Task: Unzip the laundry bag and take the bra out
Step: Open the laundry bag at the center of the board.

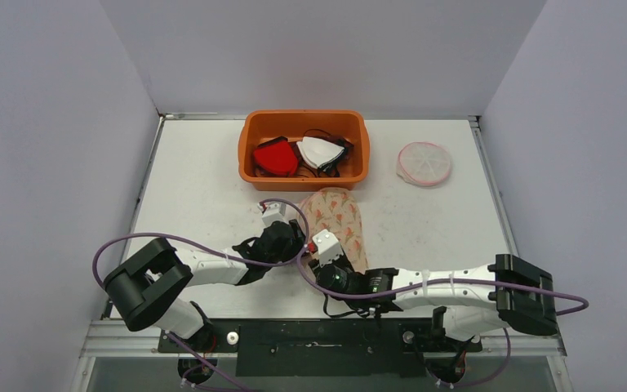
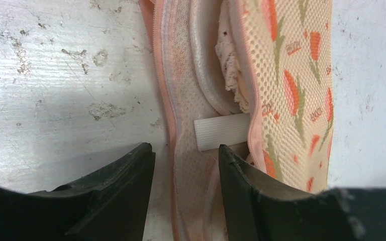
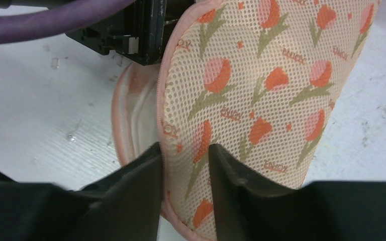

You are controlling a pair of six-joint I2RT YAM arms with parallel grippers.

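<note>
The right gripper [image 3: 185, 150] is closing on the top flap of the laundry bag [image 1: 339, 222], likely to keep the unzipped side agape for the left gripper [image 2: 186, 153], whose jaws stand parted over the lower flap beside the bra [image 2: 208, 65] inside. The bag lies just short of the orange bin [image 1: 304, 115], its long axis running from the arms toward it

The white left arm [image 1: 212, 268] and white right arm [image 1: 449, 287] stretch low and inward. The black two-finger left gripper [image 2: 186, 150] gapes; the black two-finger right gripper [image 3: 185, 150] is partly open.
</note>
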